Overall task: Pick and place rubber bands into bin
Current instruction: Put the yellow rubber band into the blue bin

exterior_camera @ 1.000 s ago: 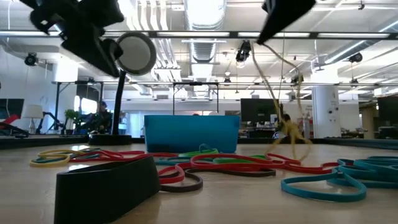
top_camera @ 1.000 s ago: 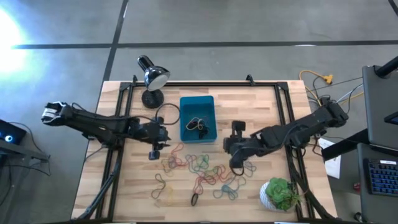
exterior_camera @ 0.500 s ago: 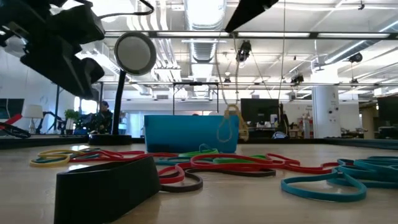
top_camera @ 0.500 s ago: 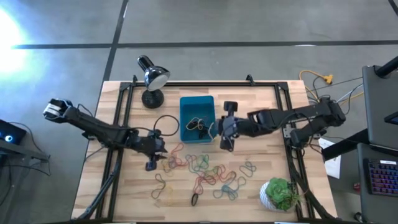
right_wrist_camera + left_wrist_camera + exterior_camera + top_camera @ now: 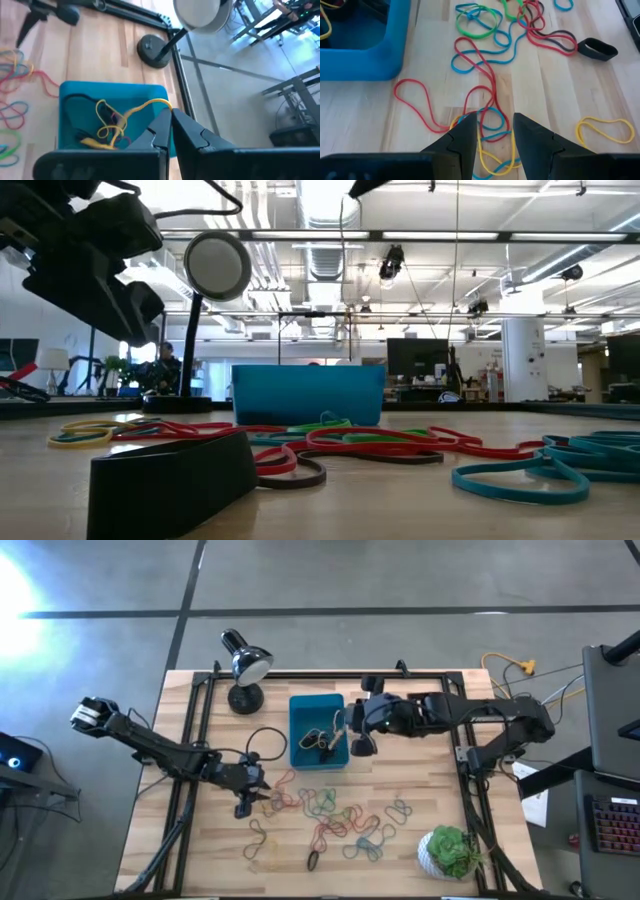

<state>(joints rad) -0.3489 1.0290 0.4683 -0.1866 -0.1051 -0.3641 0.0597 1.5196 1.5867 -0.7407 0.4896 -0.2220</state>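
Many coloured rubber bands (image 5: 325,812) lie tangled on the wooden table, near of the teal bin (image 5: 305,710), which holds a few bands. My left gripper (image 5: 492,134) hovers open just over the pile's left end, above red, yellow and blue loops (image 5: 480,125), and touches none of them. It also shows in the high view, my left gripper (image 5: 250,802). My right gripper (image 5: 354,746) is raised at the bin's right wall, shut on a yellow rubber band (image 5: 125,116). My right gripper pinches the yellow band's upper end (image 5: 163,104) between its two fingertips. The fingers slant down from the table's right side toward the bin. The band trails slack from them into the bin, where its lower loops (image 5: 106,131) reach the bands lying there.
A black desk lamp (image 5: 245,665) stands at the far left beside the bin. A green plant in a white pot (image 5: 450,852) sits at the near right corner. Black frame rails (image 5: 200,730) run along the table's sides. A wide black band (image 5: 597,48) lies at the pile's near edge.
My right gripper has risen and gone from the pile's right end toward the far edge and left, carrying the yellow band, which hung free and now trails into the bin. My left gripper has sunk and moved toward the near edge, over the pile's left end.
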